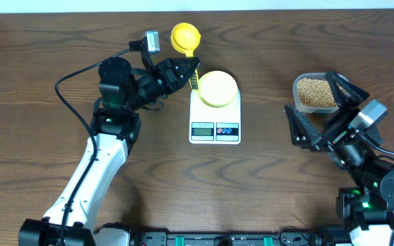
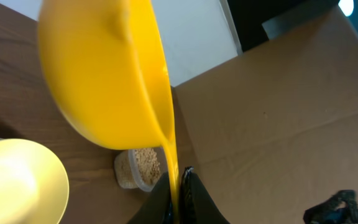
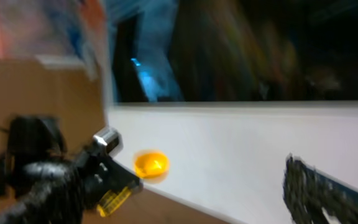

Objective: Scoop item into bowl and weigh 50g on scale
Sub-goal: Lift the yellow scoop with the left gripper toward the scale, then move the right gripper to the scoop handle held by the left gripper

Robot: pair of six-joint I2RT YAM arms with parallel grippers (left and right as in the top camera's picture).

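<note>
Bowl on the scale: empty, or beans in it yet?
Empty: overhead, the bowl on the scale shows only bare pale yellow inside.

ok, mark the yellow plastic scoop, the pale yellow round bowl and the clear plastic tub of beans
yellow plastic scoop (image 1: 185, 35), overhead view, its cup
pale yellow round bowl (image 1: 217, 87), overhead view, bare inside
clear plastic tub (image 1: 296, 91), overhead view, left rim

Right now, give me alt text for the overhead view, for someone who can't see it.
The left gripper, shut on the handle of a yellow scoop, holds it behind a white scale carrying an empty pale yellow bowl. The open right gripper is at a clear tub of beans.
</note>
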